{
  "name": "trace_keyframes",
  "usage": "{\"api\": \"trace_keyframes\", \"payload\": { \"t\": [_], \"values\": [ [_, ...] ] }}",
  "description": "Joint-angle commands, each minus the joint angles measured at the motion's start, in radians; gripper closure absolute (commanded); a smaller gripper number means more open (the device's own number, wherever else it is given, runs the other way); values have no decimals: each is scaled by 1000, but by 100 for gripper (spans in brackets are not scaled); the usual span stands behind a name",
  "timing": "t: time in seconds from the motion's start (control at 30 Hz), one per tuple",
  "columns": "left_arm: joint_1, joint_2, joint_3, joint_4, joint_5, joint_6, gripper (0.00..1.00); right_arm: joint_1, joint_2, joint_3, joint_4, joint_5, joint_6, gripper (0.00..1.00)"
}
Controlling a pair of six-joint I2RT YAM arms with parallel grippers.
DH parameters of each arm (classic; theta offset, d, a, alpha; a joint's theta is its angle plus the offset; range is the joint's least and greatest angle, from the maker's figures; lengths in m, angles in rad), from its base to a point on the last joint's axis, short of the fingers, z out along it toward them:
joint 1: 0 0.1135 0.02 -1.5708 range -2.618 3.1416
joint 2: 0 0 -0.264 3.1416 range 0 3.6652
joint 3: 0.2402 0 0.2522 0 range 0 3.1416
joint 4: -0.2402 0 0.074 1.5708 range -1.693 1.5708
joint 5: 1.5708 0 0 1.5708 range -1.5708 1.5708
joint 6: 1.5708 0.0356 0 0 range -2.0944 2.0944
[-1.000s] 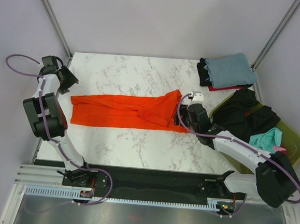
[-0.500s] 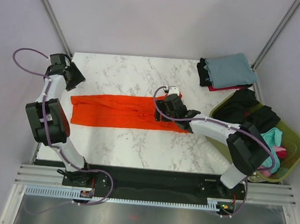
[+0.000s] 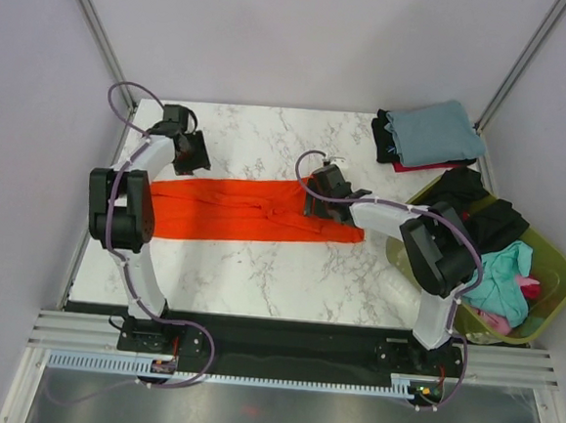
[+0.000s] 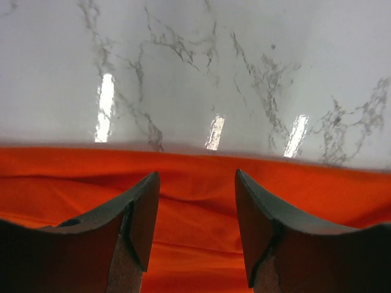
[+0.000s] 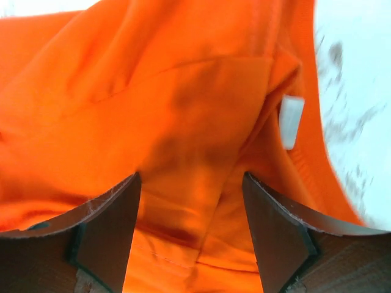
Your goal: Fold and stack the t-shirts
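Note:
The bright orange t-shirt lies as a long, narrow strip across the middle of the marble table. My left gripper is open at the strip's far edge near its left end. In the left wrist view my left gripper hovers over the orange cloth and holds nothing. My right gripper is open over the strip's right part. In the right wrist view my right gripper has wrinkled orange cloth and a white label beneath it. Folded shirts are stacked at the far right, a grey-blue one on top.
An olive-green basket at the right edge holds black, teal and pink shirts. The folded stack also shows black and red layers. Metal frame posts rise at the table's far corners.
My left gripper has swung right from the table's left edge to the shirt's far edge. My right gripper has moved left over the shirt. The shirt's raised right end now lies flat.

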Motion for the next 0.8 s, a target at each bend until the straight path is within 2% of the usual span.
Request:
{"api": "trace_keyframes", "payload": {
  "t": [0.0, 0.2, 0.3, 0.33, 0.47, 0.53, 0.63, 0.77],
  "values": [
    [-62, 101, 66, -111, -88, 71, 41, -78, 92, 50, -51, -38, 26, 24],
    [-175, 134, 21, -191, -105, 21, 41, -164, 307, 309, -89, -115, 25, 25],
    [-240, 57, -82, -173, -56, -65, 42, -192, 472, 557, -141, -209, 17, 26],
    [-253, 17, -155, -168, -30, -86, 42, -195, 562, 711, -161, -233, 17, 27],
    [-267, -125, -366, -61, 172, -200, 43, -199, 771, 1074, -206, -322, 37, 27],
    [-302, -184, -448, -60, 195, -226, 42, -201, 900, 1265, -193, -336, 78, 27],
    [-360, -323, -530, -58, 260, -287, 39, -213, 1005, 1363, -80, -366, 196, 27],
    [-474, -494, -610, -73, 316, -369, 37, -218, 1065, 1363, 79, -375, 336, 31]
  ]
}}
